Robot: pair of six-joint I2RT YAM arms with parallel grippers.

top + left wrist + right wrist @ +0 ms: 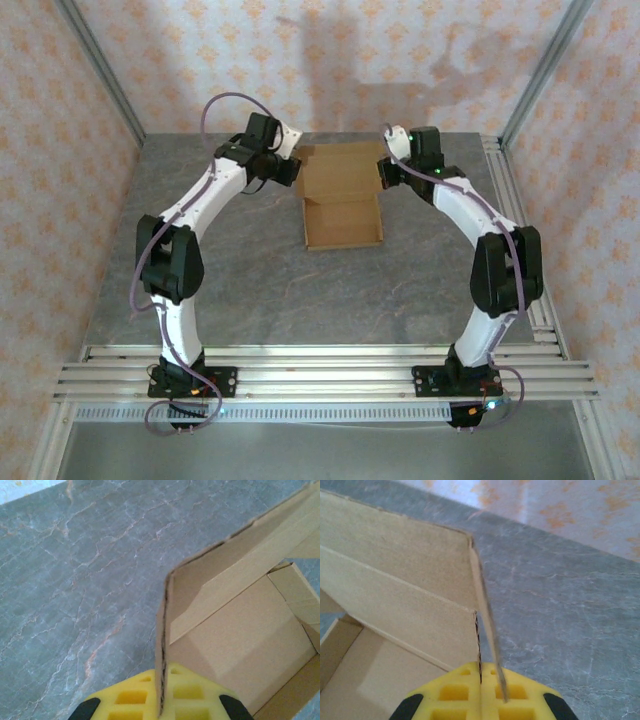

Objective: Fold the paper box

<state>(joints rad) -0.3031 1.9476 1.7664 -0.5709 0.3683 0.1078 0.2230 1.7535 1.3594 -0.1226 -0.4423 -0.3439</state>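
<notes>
The paper box (342,208) is plain brown cardboard lying at the back middle of the table, its tray part toward me and a taller panel raised behind. My left gripper (293,170) is at the box's left side. In the left wrist view its yellow pads (130,700) are shut on the upright left wall of the box (240,625), the corrugated edge clamped between them. My right gripper (386,172) is at the box's right side. In the right wrist view its yellow pads (452,695) are shut on the right wall flaps of the box (395,590).
The grey marbled table (300,300) stretches free in front of the box. Aluminium rails (320,365) run along the near edge and another rail (510,190) down the right side. Patterned walls (330,60) close in the back and sides.
</notes>
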